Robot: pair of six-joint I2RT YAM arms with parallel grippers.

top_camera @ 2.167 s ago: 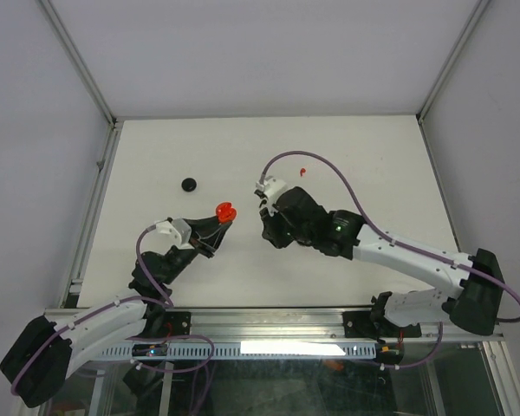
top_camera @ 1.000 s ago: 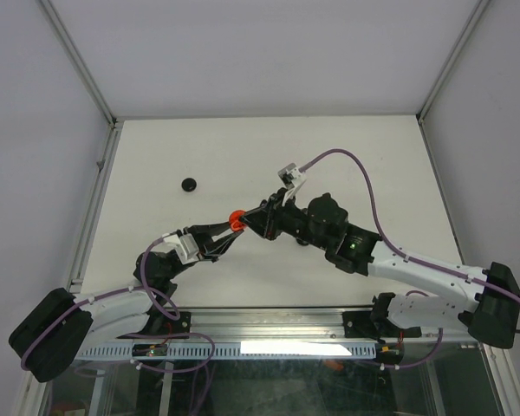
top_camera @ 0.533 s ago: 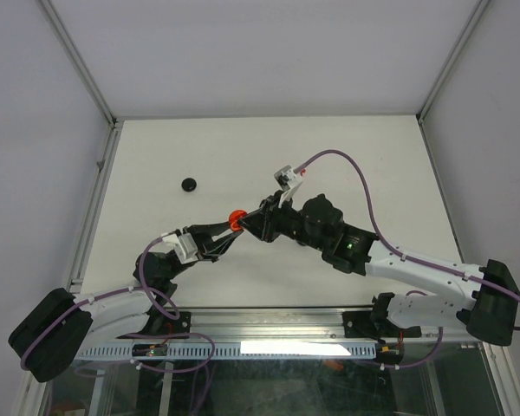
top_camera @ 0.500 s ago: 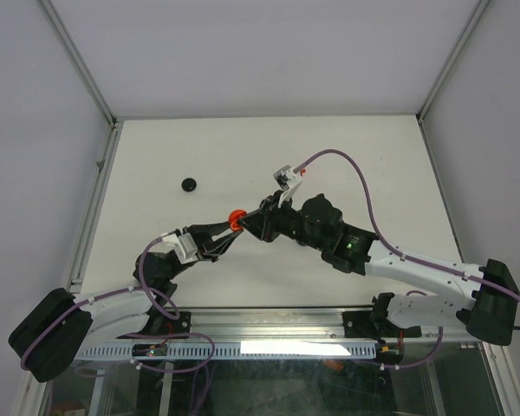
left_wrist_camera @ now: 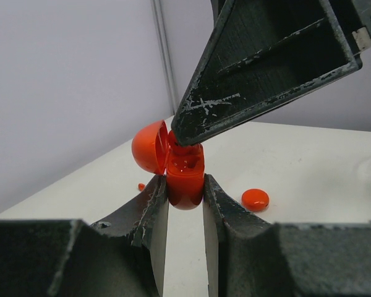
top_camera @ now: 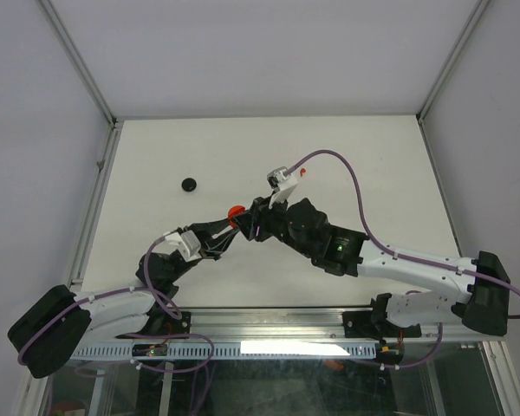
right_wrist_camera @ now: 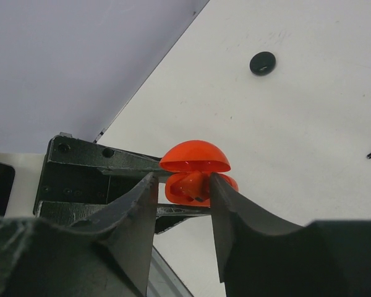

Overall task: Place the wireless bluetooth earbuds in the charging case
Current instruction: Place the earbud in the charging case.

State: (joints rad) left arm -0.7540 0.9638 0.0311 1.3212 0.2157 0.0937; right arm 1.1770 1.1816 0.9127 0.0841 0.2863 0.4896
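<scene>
My left gripper [left_wrist_camera: 185, 189] is shut on the body of the red charging case [left_wrist_camera: 185, 179], held above the table with its domed lid [left_wrist_camera: 149, 145] swung open. In the top view the case [top_camera: 235, 211] sits between the two grippers near the table's middle. My right gripper [right_wrist_camera: 182, 185] reaches in under the lid [right_wrist_camera: 195, 156], jaws apart. A red earbud [right_wrist_camera: 201, 184] lies in the case opening, touching only the right finger [right_wrist_camera: 235, 210]. From the left wrist view, a right gripper finger [left_wrist_camera: 266, 80] covers the case's top.
A black disc [top_camera: 189, 184] lies on the white table [top_camera: 373, 147] to the back left. A red disc [left_wrist_camera: 255, 198] and a tiny red piece [left_wrist_camera: 141, 186] rest on the table beyond the case. A small red piece [top_camera: 302, 172] lies behind the right arm.
The right gripper's jaws have parted from shut, leaving the red earbud in the case mouth. The right arm edged left toward the case. The left gripper kept its grip.
</scene>
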